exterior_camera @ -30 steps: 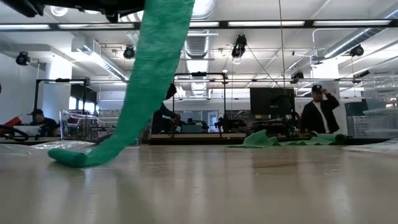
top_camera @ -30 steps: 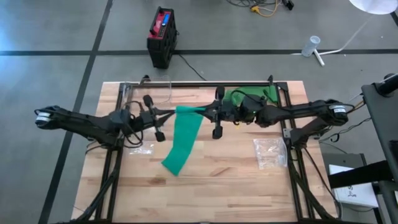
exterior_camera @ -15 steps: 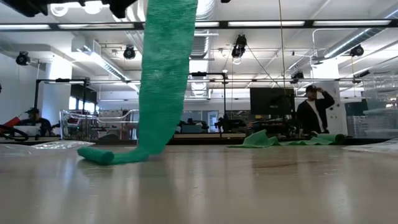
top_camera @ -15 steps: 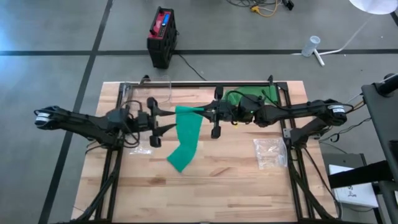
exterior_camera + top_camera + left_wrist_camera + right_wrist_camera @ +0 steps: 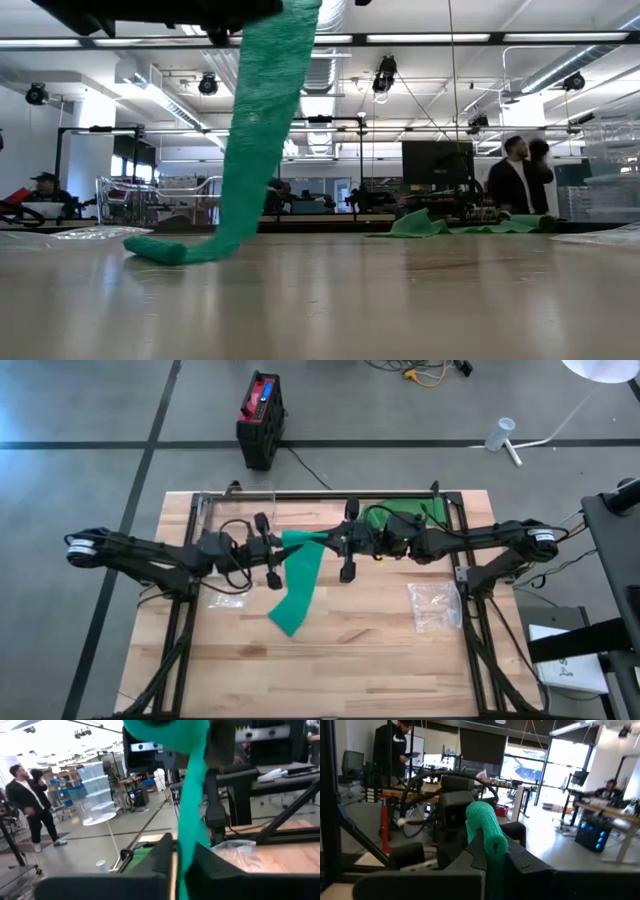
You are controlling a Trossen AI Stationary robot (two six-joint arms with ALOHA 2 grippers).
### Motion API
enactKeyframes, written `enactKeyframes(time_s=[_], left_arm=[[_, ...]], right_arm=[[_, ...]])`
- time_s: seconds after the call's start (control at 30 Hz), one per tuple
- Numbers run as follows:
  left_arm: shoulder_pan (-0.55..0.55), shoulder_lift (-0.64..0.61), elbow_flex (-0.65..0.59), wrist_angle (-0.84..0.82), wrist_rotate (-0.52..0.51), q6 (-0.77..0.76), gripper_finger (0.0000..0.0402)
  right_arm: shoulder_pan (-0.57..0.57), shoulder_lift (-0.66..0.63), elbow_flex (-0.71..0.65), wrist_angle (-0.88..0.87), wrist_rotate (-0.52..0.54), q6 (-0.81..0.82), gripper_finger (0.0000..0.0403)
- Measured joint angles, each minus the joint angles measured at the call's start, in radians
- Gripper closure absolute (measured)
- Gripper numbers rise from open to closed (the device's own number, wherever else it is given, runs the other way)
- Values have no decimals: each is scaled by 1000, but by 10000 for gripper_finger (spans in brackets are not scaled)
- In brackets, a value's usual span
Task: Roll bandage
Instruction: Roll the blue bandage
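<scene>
Bandage (image 5: 297, 586): green strip held up between your two arms near the middle of the counter (image 5: 380, 660); its top end is rolled into a small tube, the rest hangs down and its free tail lies slack on the wood in front.
Right end effector (image 5: 333, 541): closed on the rolled top end; in the right wrist view the green roll (image 5: 486, 832) sits pinched between its fingers.
Left end effector (image 5: 270, 550): closed on the hanging strip just below the roll; the left wrist view shows green fabric (image 5: 192, 815) running down between its fingers.
Risk, slip: the roll looks small and springy. If you ease the right grip while turning, expect it to unwind or drop.
Risk, skew: the strip hangs at a slant in the low view (image 5: 255, 140). Rolling without squaring it would likely wind a cone, with edges stepping off.
Risk, slack: too little tension from the left side makes a loose roll; too much could pull the tube out of the right fingers.
Risk, collision: both end effectors sit close together. Watch the fingers when you rotate.
Risk, tail: it may drag or fold on the counter as it is taken up.
</scene>
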Motion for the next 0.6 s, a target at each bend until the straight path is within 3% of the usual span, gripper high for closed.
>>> enactKeyframes(time_s=[0.4,0.6], left_arm=[[7,14,-88,3,-53,-35,401],[7,12,-119,4,-93,-35,401]], right_arm=[[-3,-8,0,81,7,158,395],[-30,-8,0,85,71,222,395]])
